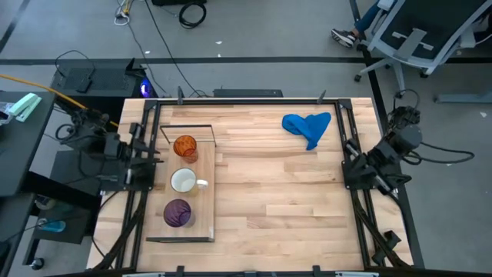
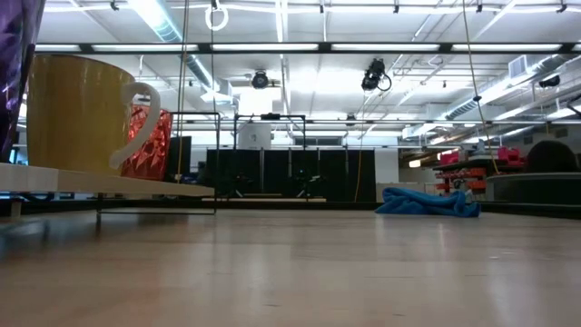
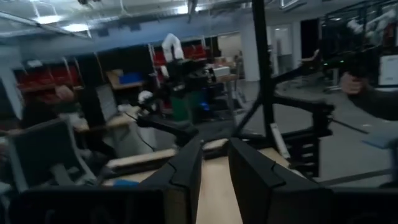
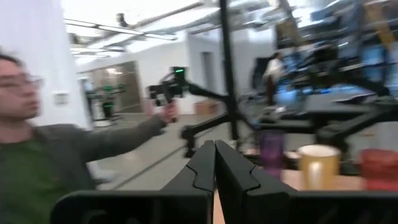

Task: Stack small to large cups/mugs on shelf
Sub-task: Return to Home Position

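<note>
Three vessels stand in a row on the shelf [image 1: 206, 192], a pale board in a thin dark frame at the table's left side. They are the orange cup [image 1: 185, 146] farthest, the yellow mug [image 1: 183, 181] in the middle with its handle toward the table's right, and the purple cup [image 1: 177, 212] nearest. The low view shows the mug [image 2: 77, 113], the orange cup [image 2: 145, 141] and the purple cup [image 2: 18, 54] up close. My left gripper [image 3: 214, 158] waits open at the left edge, beside the shelf. My right gripper [image 4: 214, 155] waits shut at the right edge.
A crumpled blue cloth [image 1: 307, 127] lies on the far right part of the plank tabletop [image 1: 284, 200]. Dark frame posts run along the table's left and right edges. A person [image 4: 37, 162] stands off the table's near side holding a device.
</note>
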Controlling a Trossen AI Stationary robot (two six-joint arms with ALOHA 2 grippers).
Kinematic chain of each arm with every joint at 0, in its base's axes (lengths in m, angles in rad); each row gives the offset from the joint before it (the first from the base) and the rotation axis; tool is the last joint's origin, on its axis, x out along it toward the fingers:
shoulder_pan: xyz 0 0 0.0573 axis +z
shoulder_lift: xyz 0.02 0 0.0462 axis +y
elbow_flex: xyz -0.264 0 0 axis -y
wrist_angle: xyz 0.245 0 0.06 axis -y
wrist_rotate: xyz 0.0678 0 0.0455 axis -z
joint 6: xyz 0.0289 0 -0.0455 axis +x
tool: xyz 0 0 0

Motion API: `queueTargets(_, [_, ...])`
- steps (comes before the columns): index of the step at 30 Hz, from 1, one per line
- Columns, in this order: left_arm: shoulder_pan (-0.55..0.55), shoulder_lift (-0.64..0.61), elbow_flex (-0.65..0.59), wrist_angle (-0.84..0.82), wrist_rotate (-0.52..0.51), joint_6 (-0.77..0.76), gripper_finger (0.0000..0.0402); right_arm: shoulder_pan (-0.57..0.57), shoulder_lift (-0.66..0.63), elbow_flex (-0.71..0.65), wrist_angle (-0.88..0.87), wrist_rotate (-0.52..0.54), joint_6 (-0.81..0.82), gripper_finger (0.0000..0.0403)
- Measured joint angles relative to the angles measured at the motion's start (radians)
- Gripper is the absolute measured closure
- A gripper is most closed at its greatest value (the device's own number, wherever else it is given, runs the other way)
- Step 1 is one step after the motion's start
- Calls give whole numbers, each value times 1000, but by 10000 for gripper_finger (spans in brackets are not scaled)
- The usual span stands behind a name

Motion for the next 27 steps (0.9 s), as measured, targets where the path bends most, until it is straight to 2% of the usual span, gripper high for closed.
queueTargets(2, [12,0,0,13,14,20,313,-32,-4,1,1,14,-9,386])
queueTargets(4, [20,0,0,16,82,13,314,-68,-5,3,4,4,-6,386])
queueTargets(7, [29,16,-3,27,170,-16,314,-119,4,3,31,-77,-4,386])
queueTargets(10, [48,71,-3,83,203,-9,311,-170,46,3,100,-131,-9,386])
queueTargets(14, [97,175,8,127,241,25,312,-255,134,34,103,-194,20,386])
queueTargets(20, [231,263,68,141,392,3,319,-427,299,182,65,-426,23,386])
queueTargets(27, [447,405,211,93,579,37,312,-703,421,359,-49,-580,2,386])
